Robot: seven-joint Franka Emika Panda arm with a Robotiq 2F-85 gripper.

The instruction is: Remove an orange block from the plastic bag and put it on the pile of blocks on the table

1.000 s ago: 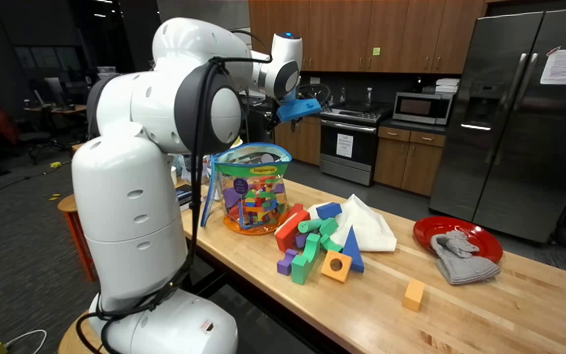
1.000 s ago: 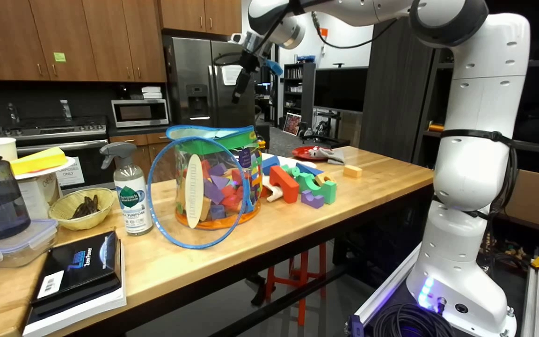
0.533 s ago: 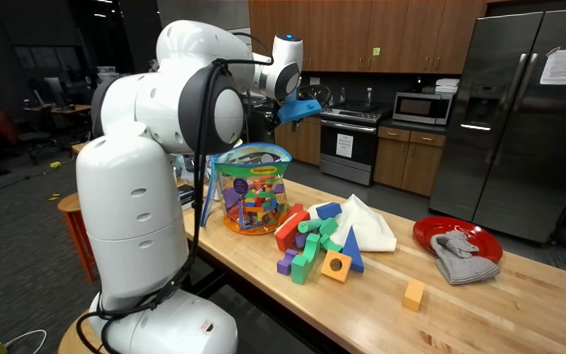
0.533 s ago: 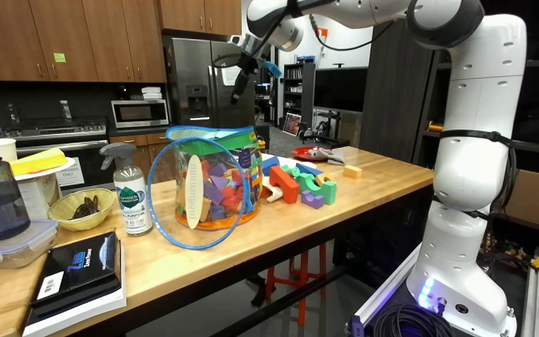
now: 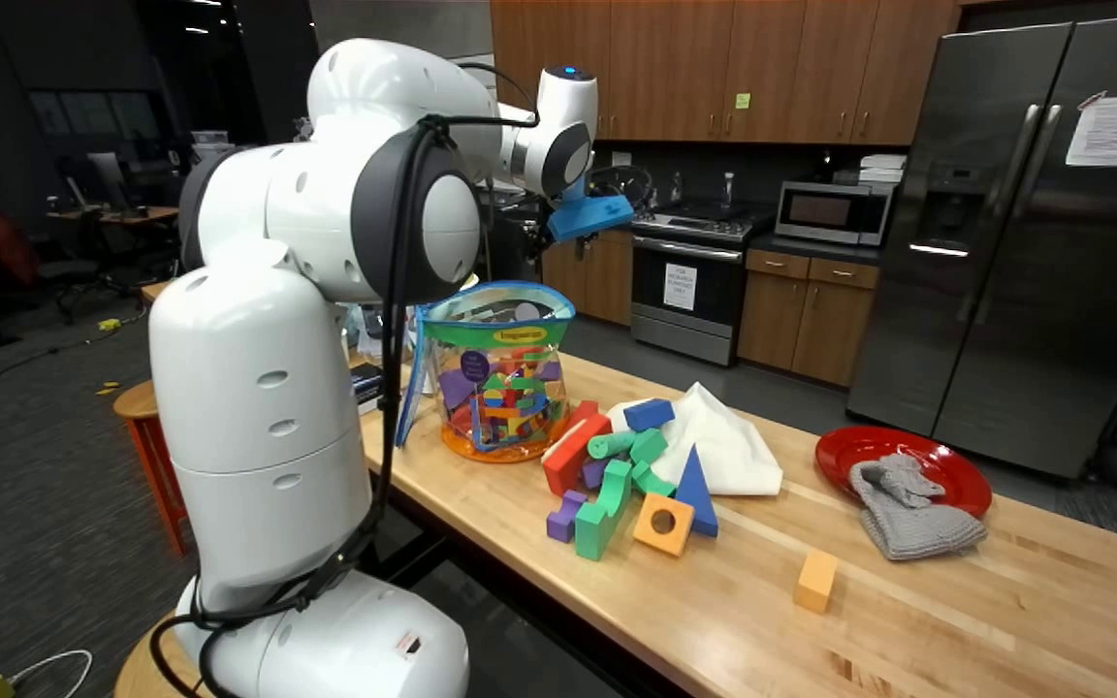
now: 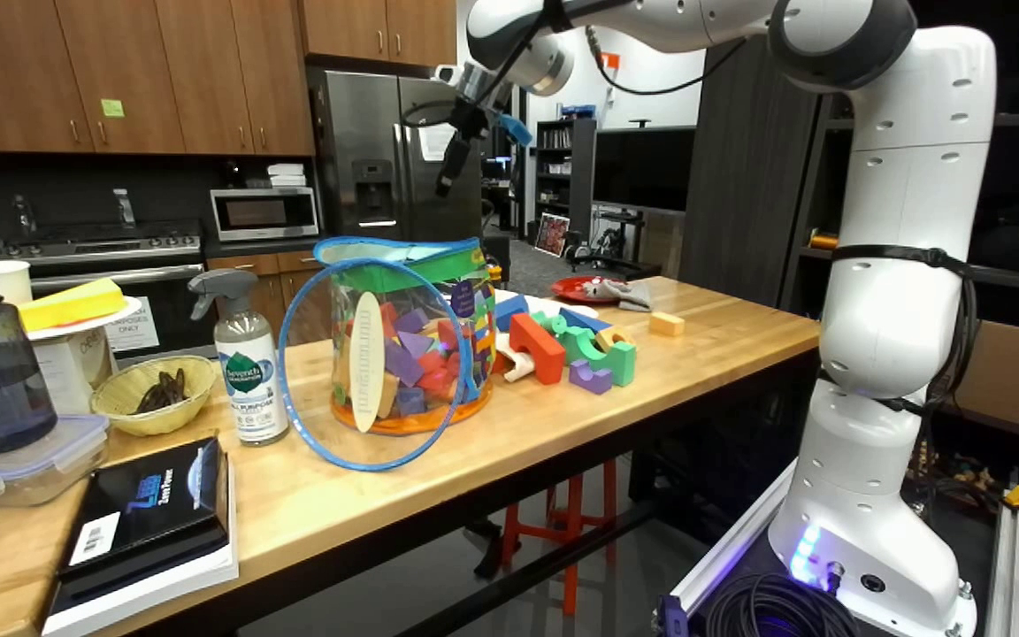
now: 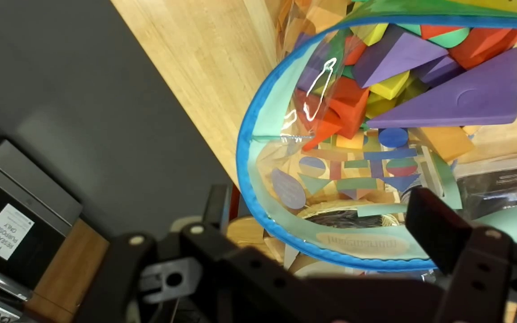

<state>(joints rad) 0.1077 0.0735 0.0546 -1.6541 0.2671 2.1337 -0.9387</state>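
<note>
The clear plastic bag (image 5: 473, 334) stands open on the table, with a blue rim and green band. It also shows in an exterior view (image 6: 439, 270) and from above in the wrist view (image 7: 242, 150). Inside are purple, red, yellow and green blocks, and an orange block (image 7: 447, 142) partly under a purple triangle. My gripper (image 7: 323, 213) is open and empty, its fingers spread above the bag's mouth. In an exterior view the gripper (image 6: 449, 172) hangs well above the bag. The pile of blocks (image 5: 617, 475) lies beside the bag, and also shows in an exterior view (image 6: 545, 345).
A lone orange block (image 5: 815, 582) lies apart from the pile. A white cloth (image 5: 728, 451) lies behind the pile. A red dish (image 5: 845, 451) holds grey cloth. A spray bottle (image 6: 250, 380), basket (image 6: 156, 416) and black box (image 6: 151, 504) stand on the bag's other side.
The arm's upper links have shifted slightly, and the gripper has moved only a little above the bag. The bag, the pile and the lone orange block have not moved.
</note>
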